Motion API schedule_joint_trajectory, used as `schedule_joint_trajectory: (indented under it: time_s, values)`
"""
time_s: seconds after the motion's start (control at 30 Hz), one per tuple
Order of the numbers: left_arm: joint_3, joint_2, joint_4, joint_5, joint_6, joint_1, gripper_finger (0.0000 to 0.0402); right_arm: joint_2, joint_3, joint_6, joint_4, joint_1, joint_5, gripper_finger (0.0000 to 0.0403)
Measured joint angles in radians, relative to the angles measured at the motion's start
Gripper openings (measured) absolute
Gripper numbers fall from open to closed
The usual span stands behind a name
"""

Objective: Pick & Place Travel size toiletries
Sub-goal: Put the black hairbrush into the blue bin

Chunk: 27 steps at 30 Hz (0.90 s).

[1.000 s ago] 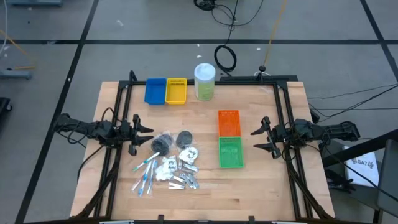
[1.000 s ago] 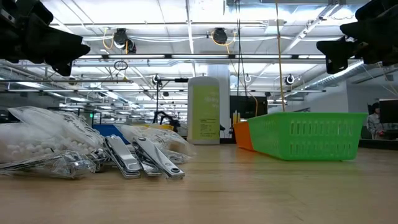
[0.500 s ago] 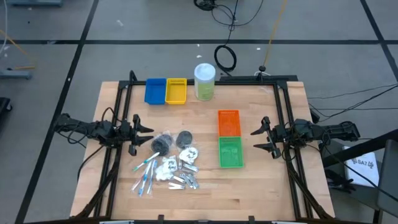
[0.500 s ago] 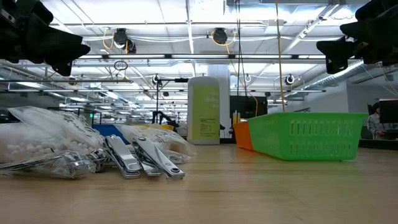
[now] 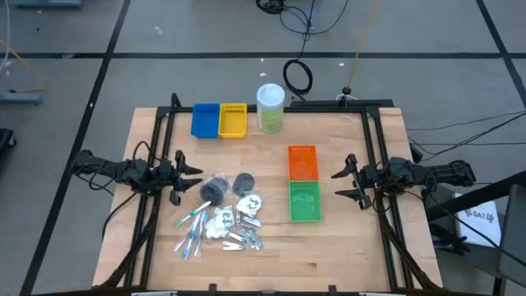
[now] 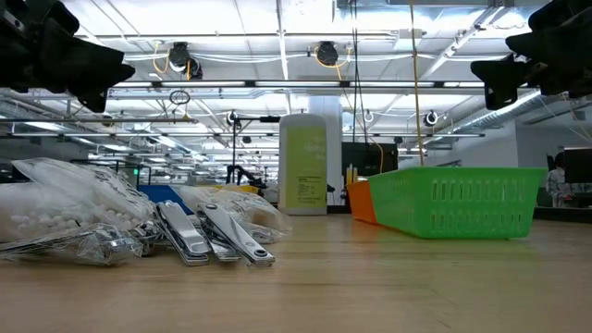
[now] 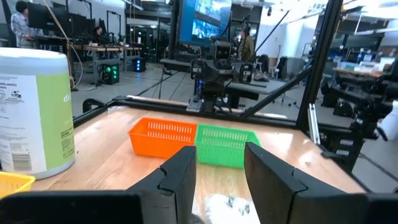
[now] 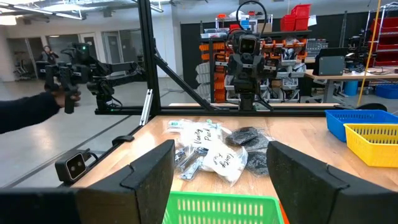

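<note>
We are waiting to begin: left gripper (image 5: 187, 175) partly open, right gripper (image 5: 343, 182) wider, both holding nothing. The toiletries (image 5: 223, 215) are lying just beyond the left gripper, needing a reach down.

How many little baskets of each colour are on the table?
Blue plastic tray: 1
Yellow plastic tray: 1
Orange plastic tray: 1
Green plastic tray: 1
Total: 4
</note>
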Motion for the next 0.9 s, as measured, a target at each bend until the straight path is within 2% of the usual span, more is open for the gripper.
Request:
schedule_joint_trajectory:
  time_s: [0.3, 0.5, 0.6, 0.73, 0.9]
  values:
    - [0.0, 0.0, 0.021, -0.009, -0.003, 0.0, 0.0133, 0.0, 0.0, 0.0, 0.0, 0.0, 0.0, 0.0242]
    - [0.016, 0.034, -0.02, -0.051, -0.104, 0.021, 0.0133, 0.0, 0.0, 0.0, 0.0, 0.0, 0.0, 0.0242]
    - [0.076, 0.136, -0.129, -0.053, -0.202, 0.047, 0.0134, 0.0, 0.0, 0.0, 0.0, 0.0, 0.0, 0.0242]
    - [0.197, 0.37, -0.263, -0.023, -0.3, 0.081, 0.0141, 0.0, 0.0, 0.0, 0.0, 0.0, 0.0, 0.0242]
    - [0.37, 0.673, -0.463, 0.011, -0.354, 0.12, 0.0198, 0.0, 0.0, 0.0, 0.0, 0.0, 0.0, 0.0242]
